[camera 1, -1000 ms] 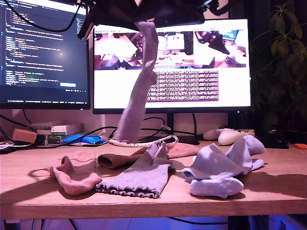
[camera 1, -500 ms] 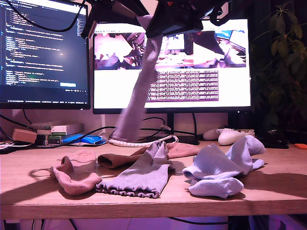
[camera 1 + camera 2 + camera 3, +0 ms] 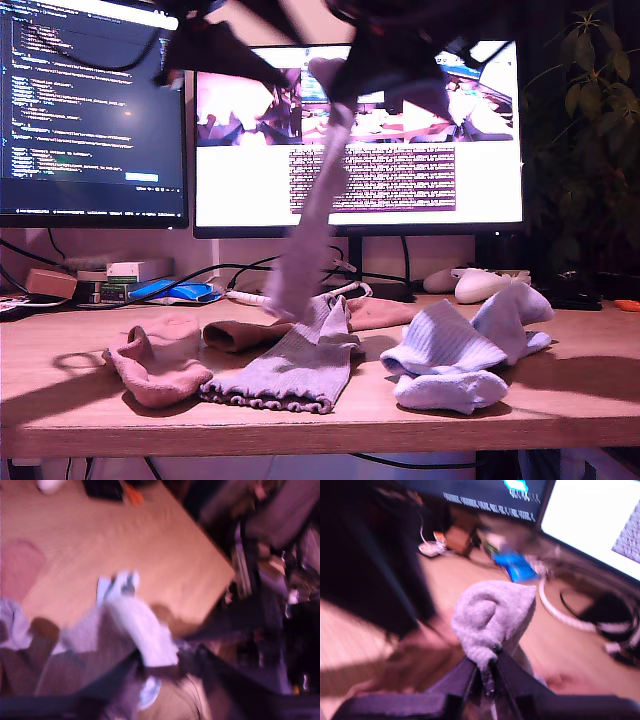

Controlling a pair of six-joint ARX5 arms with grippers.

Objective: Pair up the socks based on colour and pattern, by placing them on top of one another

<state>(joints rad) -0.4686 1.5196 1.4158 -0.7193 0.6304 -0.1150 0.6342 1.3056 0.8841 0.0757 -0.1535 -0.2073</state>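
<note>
One grey-lilac sock [image 3: 318, 190] hangs above the tabletop [image 3: 560, 400], and it has swung toward the exterior view's right over the last second, its lower end now dangling just over the matching frilly sock [image 3: 290, 370] lying flat near the front edge. That shift suggests the pair is close to being stacked, though the hanging sock is not yet laid down. Both arms blur together at the top of the exterior view. In the second wrist view, my second gripper [image 3: 484, 672] has its fingers [image 3: 465, 677] pinched nearly together on the bunched end of that hanging sock. In the first wrist view, my first gripper [image 3: 165, 662] also appears clamped on pale fabric, but the picture is too smeared to say which sock it is or how firmly it is held. Two salmon-pink socks lie apart: one [image 3: 155, 370] toward the exterior view's left, another [image 3: 250, 332] behind it. Two pale blue socks [image 3: 460, 355] are heaped together at the exterior view's right.
</note>
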